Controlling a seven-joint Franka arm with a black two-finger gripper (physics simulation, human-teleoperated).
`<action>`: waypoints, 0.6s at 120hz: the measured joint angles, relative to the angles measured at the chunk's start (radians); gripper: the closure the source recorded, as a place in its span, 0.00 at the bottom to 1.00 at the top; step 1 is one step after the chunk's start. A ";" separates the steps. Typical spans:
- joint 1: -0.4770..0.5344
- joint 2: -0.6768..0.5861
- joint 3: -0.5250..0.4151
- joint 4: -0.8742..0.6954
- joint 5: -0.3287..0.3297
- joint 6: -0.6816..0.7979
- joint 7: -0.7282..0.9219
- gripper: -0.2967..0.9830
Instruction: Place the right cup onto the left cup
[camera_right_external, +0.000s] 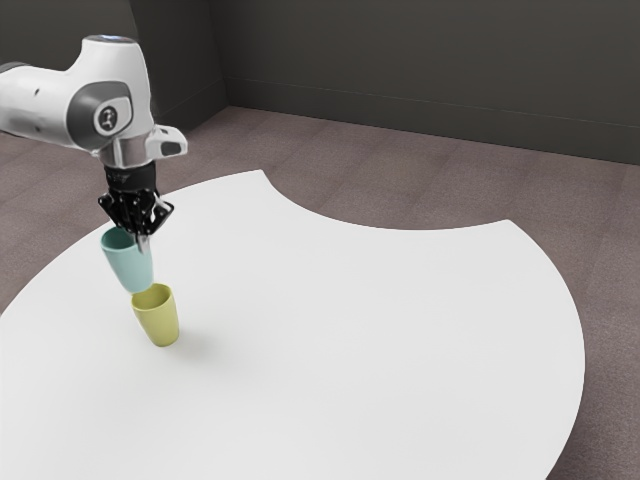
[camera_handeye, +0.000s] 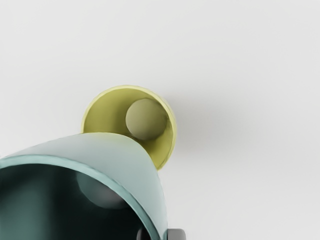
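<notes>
From the exterior view's left, the white and grey arm (camera_right_external: 40, 105) reaches in and turns down to the black gripper (camera_right_external: 143, 240). The gripper pinches the wall of the teal cup (camera_right_external: 128, 262) at its rim, with one finger inside the cup and the other outside. The teal cup hangs from the fingertips, mouth up, held off the table. Farther toward the exterior view's right and lower than the gripper, the yellow cup (camera_right_external: 158, 316) stands upright on the white table (camera_right_external: 370, 330), mouth up, with a soft shadow (camera_right_external: 205, 345) beside it. The teal cup's base is near the yellow cup's rim, but whether the two touch cannot be told; the teal cup is not seated inside. Beyond the table, well apart from the gripper, lie the brownish floor (camera_right_external: 330, 160) and the dark wall (camera_right_external: 430, 75).

The exterior view gives the outer sides of both cups and the height of the teal cup's base over the table. The wrist view looks down into them: the teal cup's dark hollow lies close under the hand, while the yellow cup, farther below, shows its round inner bottom. There the teal cup's side covers part of the yellow cup's rim, so the two are only partly lined up.

Counted, there are two cups, one teal and one yellow, one arm, one gripper and one table.
</notes>
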 joint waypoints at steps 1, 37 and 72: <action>0.002 0.002 0.001 0.001 0.001 0.000 0.000 0.85; 0.068 0.035 0.017 0.017 0.005 0.010 0.002 0.85; 0.003 0.040 0.017 0.019 0.001 0.037 0.005 0.85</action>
